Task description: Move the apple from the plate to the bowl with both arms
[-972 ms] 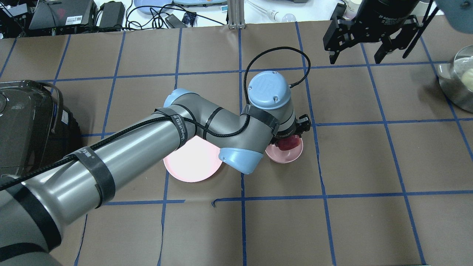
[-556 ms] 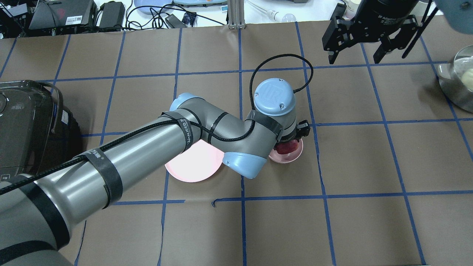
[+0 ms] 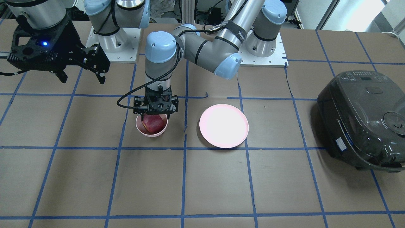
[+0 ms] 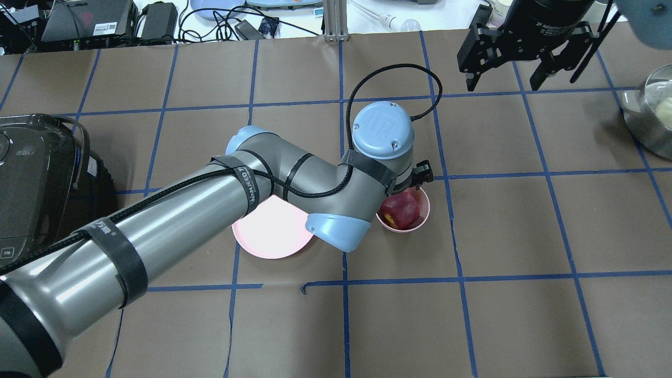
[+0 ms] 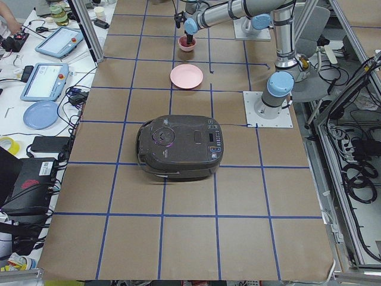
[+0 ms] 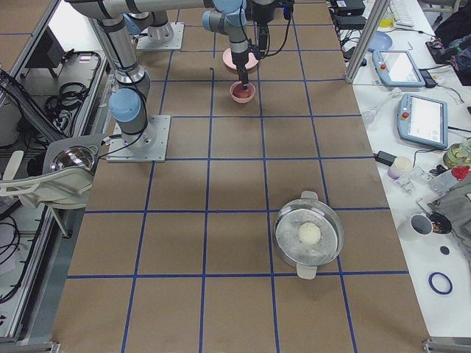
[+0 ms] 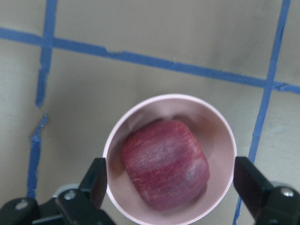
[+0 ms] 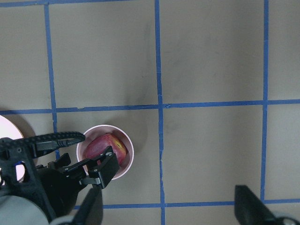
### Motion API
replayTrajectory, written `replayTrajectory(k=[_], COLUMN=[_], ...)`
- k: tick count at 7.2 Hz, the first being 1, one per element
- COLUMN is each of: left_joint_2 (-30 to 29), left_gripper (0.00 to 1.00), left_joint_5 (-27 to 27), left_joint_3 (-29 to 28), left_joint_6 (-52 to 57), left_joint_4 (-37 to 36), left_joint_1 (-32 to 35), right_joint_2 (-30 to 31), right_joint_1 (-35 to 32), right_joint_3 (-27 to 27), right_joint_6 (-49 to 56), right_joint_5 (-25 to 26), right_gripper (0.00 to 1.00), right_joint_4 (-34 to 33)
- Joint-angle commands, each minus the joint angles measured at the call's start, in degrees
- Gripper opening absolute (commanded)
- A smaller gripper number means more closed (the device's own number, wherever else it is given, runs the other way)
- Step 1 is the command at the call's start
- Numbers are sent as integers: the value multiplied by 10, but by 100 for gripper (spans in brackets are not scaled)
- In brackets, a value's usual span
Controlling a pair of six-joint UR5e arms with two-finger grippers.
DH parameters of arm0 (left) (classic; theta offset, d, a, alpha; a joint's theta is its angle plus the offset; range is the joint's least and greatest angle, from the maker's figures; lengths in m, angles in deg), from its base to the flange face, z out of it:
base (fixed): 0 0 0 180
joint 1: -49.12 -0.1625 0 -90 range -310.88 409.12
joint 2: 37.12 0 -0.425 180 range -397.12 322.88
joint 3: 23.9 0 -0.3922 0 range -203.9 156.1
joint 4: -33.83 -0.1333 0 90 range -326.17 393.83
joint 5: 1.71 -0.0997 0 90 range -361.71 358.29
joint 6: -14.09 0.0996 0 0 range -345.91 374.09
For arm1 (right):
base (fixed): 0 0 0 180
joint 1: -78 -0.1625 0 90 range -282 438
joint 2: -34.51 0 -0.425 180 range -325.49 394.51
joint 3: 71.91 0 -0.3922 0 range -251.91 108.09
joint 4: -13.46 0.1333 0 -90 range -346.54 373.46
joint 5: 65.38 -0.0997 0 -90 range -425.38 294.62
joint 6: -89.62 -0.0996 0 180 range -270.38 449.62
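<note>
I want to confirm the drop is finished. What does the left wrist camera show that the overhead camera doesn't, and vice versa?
Only the left wrist view: the left claw open, a finger either side of the bowl, clear of the apple. Only the overhead view: the plate, partly under the left arm; the right claw, open, far off; a dark cooker. Both: the apple lying in the bowl.

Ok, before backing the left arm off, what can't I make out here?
Overhead view: the left arm's wrist covers the fingers of the left gripper and part of the wide pale pink plate.
Front view: the small deep pink bowl's wall hides the underside of the dark red apple, so how it rests is unseen.
Side views: bowl and apple too small for detail.
Right wrist view: the plate is cut off by the left edge.
</note>
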Motion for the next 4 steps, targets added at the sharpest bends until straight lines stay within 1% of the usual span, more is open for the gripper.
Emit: replayTrajectory(k=[1,2,3,4], left_joint_2=[44,74,106,134], left_gripper=[96,96,96,96], left_joint_5=[-2,-3,-2,-1], left_joint_3=[2,1,-1,-4], left_joint_6=[79,144,196,266], left_joint_4=[56,88,105,143], left_joint_1=[-59,-85,-113,-143], right_joint_2=[0,0,-1,0], right_joint_1=[2,-1,0,-1], right_joint_3=[0,1,1,1], right_joint_6=[0,0,0,0], right_joint_5=[1,0,1,0], right_gripper=[100,100,100,100], right_joint_4=[1,1,1,1])
